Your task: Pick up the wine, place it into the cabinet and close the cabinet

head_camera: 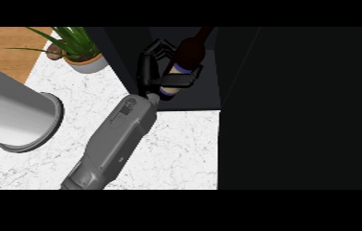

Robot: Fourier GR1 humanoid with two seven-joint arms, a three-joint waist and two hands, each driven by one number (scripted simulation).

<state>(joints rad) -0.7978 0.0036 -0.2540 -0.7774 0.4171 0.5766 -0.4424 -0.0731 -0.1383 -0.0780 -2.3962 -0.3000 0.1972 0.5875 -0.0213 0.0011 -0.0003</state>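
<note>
The cabinet [191, 96] stands open, dark inside, its door [283, 105] swung out at the right. Only 1 arm shows, rising from the lower edge, so which hand [150, 69] this is I cannot tell. Its fingers are wrapped round the wine bottle [185, 57], which sits inside the opening, neck tilted up and to the right (base nearest the wrist). Judging by that, setting it down comes next.
</note>
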